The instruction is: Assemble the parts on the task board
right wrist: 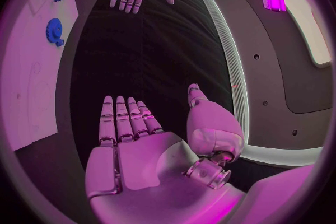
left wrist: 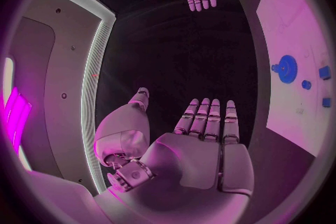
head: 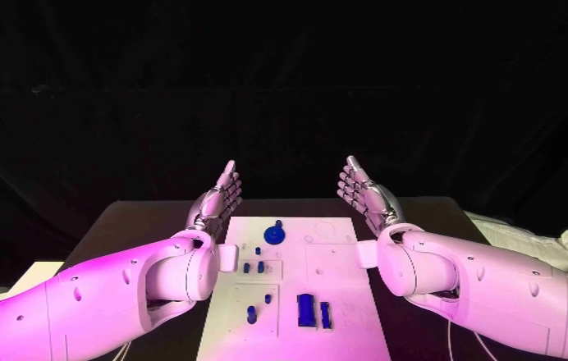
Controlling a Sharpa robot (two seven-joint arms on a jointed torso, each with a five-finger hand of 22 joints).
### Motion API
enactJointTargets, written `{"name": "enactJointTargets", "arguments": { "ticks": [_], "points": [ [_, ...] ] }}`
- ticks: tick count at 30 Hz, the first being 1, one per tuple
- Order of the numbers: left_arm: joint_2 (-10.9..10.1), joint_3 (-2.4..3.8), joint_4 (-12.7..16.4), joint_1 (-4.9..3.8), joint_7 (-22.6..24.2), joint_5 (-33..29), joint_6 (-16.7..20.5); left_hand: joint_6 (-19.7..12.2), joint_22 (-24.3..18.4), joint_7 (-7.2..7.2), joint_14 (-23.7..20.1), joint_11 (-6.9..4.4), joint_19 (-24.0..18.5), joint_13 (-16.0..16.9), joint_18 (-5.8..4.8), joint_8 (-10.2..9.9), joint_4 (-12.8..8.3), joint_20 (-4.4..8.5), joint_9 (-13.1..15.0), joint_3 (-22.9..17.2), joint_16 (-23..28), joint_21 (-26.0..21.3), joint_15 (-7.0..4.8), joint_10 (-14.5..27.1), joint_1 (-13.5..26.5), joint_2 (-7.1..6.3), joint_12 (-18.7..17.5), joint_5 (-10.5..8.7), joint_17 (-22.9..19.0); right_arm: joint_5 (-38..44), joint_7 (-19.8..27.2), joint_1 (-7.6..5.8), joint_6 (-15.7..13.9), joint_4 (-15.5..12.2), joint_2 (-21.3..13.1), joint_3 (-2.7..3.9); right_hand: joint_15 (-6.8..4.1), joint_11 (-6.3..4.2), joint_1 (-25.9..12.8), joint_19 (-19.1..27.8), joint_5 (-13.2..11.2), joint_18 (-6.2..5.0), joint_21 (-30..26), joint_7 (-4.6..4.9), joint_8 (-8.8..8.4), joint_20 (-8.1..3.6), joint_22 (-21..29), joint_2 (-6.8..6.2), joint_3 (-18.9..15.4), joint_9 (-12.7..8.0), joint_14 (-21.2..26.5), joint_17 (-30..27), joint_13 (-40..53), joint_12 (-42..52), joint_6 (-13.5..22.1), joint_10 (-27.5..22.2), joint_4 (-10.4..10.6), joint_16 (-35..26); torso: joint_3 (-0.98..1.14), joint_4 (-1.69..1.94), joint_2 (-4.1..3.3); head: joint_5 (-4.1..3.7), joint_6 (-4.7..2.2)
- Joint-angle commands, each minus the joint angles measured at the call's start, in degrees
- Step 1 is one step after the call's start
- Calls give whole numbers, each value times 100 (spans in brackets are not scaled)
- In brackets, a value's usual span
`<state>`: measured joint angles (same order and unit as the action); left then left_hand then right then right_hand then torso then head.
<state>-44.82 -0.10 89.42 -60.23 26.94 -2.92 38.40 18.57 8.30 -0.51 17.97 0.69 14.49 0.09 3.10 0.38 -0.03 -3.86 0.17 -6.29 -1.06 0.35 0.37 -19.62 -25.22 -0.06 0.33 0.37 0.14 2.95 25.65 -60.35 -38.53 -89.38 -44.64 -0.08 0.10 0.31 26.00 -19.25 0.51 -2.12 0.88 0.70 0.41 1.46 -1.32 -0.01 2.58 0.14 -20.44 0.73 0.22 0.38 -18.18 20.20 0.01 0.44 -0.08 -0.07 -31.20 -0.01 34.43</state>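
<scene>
The white task board (head: 337, 271) lies in the middle of the table, between my two arms. A round blue gear (head: 275, 234) stands near its far end, also seen as the gear (left wrist: 285, 69) and the gear (right wrist: 55, 28). Small blue pegs (head: 252, 267) sit mid-board, and two taller blue blocks (head: 313, 309) stand near the front. My left hand (head: 217, 197) and right hand (head: 366, 190) are raised above the board's far corners, fingers straight and close together, holding nothing. The left hand (left wrist: 203, 140) and right hand (right wrist: 133, 134) show flat palms.
The dark table (head: 130, 221) extends beyond the board on both sides. A pale object (head: 521, 234) lies at the table's right edge and another pale surface (head: 35, 272) at its left. Black backdrop behind.
</scene>
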Motion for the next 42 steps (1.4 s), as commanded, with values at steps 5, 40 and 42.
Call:
{"name": "enactJointTargets", "arguments": {
  "ticks": [5,40,42],
  "points": [
    [13,10,54,7,285,292,572,-783,-350,51,-757,-69,-595,-9,-310,-38,3,386,-17,629,106,-35,-37,824,1060,6,-33,-37,-14,-295,414,19,-559,-58,-5,8,-10,-31,-1093,813,-51,212,-88,-70,-41,-146,132,1,-258,-14,859,-73,-22,-38,765,-848,-1,-44,8,7,2,1,-5],
    [13,10,54,7,285,292,572,-1857,-830,51,-1797,-69,-1449,-9,-310,-38,3,386,-17,629,106,-35,-37,1962,2522,6,-33,-37,-14,-295,414,19,-559,-58,-5,8,-10,-31,-2600,1925,-51,212,-88,-70,-41,-146,132,1,-258,-14,2044,-73,-22,-38,1818,-2020,-1,-44,8,7,2,1,-5],
    [13,10,54,7,285,292,572,-1857,-830,51,-1797,-69,-1449,-9,-310,-38,3,386,-17,629,106,-35,-37,1962,2522,6,-33,-37,-14,-295,414,19,-559,-58,-5,8,-10,-31,-2600,1925,-51,212,-88,-70,-41,-146,132,1,-258,-14,2044,-73,-22,-38,1818,-2020,-1,-44,8,7,2,1,-5]
  ]
}}
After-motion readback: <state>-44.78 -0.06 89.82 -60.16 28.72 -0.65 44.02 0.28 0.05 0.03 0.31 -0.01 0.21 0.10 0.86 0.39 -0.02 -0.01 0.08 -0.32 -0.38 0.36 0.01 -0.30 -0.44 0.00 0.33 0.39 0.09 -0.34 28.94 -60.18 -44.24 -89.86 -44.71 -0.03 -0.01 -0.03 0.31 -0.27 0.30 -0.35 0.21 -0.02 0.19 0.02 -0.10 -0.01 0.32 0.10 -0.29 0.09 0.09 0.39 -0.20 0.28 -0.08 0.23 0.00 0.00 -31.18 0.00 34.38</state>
